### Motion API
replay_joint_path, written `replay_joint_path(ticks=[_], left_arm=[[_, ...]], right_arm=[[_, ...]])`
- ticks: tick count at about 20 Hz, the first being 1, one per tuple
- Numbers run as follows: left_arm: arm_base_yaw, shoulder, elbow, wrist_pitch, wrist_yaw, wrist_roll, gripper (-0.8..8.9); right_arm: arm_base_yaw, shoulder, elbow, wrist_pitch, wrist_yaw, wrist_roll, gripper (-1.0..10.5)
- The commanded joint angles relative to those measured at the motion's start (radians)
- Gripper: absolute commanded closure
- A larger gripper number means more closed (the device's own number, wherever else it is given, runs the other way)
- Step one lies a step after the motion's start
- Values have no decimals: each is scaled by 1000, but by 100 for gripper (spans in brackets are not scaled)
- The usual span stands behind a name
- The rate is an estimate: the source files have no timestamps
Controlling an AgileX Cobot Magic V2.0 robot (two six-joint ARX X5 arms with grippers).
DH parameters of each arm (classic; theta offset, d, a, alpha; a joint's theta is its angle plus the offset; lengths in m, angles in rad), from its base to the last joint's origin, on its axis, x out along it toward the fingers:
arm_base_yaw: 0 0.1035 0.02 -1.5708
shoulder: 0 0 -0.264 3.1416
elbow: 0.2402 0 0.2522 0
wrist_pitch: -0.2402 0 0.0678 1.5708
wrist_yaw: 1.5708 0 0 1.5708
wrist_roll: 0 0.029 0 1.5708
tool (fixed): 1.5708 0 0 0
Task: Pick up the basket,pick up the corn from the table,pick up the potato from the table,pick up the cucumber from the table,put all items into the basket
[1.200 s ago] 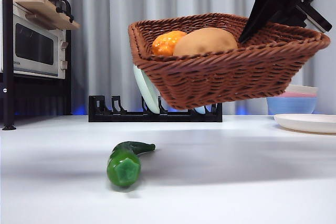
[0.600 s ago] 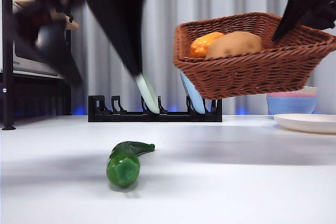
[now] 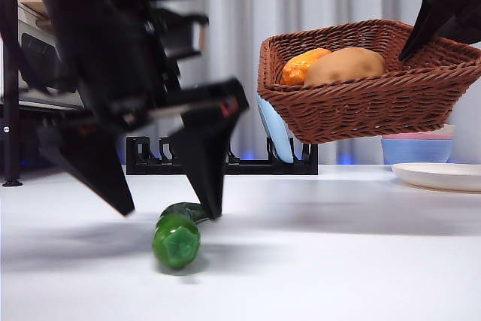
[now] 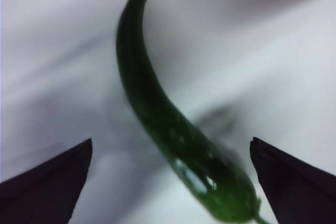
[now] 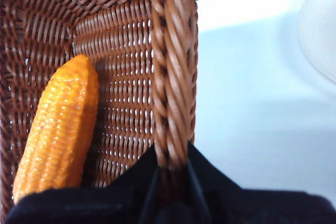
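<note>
A black dish rack (image 3: 150, 157) stands at the back of the scene with a pale blue plate (image 3: 275, 131) upright in its slots. At the far right a white plate (image 3: 440, 175) lies flat, and a stack of bowls (image 3: 417, 148), blue under pink, sits just behind it. A toaster oven (image 3: 22, 65) stands at the left edge. Grey curtains (image 3: 233, 35) hang behind everything.

Left tool (image 3: 169, 212) now down, open-jawed, astride the cucumber (image 3: 178, 234); basket (image 3: 368, 103) farther right.

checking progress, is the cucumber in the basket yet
No. The cucumber lies on the table, between the open left hand's jaws.
</note>
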Motion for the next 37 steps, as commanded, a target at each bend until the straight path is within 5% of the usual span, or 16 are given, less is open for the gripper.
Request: replay_joint_path(ticks=[1,3,8,15,21,28,33,37], left_arm=[[13,49,-8,24,27,-8,314],[15,68,-8,29,29,-4,350],[13,74,-8,40,29,29,836],[13,63,-8,38,80,101,821],[-10,-82,20,-78,303,196,821],[-27,-284,130,-221,702,346,821],[-27,-314,203,-45,654,306,821],[-26,-300,211,193,383,198,821]], right_arm=[[-3,-1,11,18,-10,17,963],[-3,-1,11,18,-10,17,963],[-3,-1,11,17,-10,17,963],[-3,-1,11,16,-10,17,963],[-3,-1,11,11,-10,17,963],[-3,-1,11,11,-10,18,963],[18,-1,11,10,-11,26,963],[59,-1,11,-4,-10,32,963]])
